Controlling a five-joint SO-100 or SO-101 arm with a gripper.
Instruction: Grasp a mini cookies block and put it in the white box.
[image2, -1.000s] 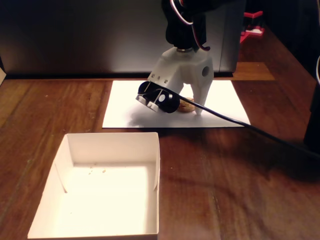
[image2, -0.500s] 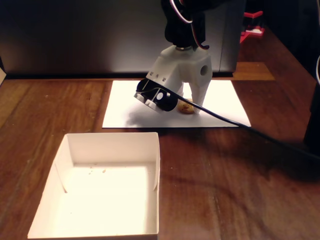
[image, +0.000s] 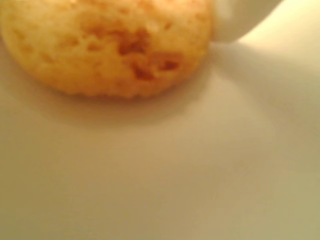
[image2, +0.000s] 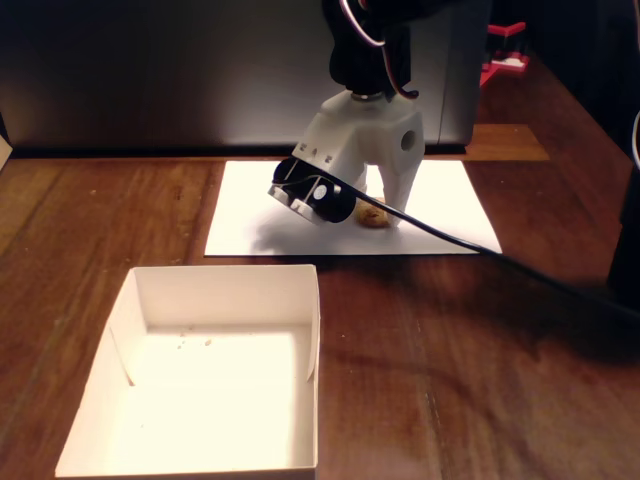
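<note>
The mini cookies block (image2: 371, 216) is a small tan cookie lying on a flat white paper sheet (image2: 260, 215) at the back of the table. My gripper (image2: 378, 212) is lowered over it, its white fingers standing on either side of the cookie and closed against it. Up close in the wrist view, the cookie (image: 105, 45) fills the top left, and one white fingertip (image: 235, 20) touches its right edge. The other finger is hidden. The white box (image2: 135, 300) stands in front of the paper at lower left, with only a few crumbs inside.
A black cable (image2: 500, 262) runs from the gripper across the wooden table (image2: 480, 380) to the right. A dark wall (image2: 150, 70) backs the scene. Red parts (image2: 505, 50) sit at the far right.
The gripper has closed on the cookie. The cookie and the box have stayed put.
</note>
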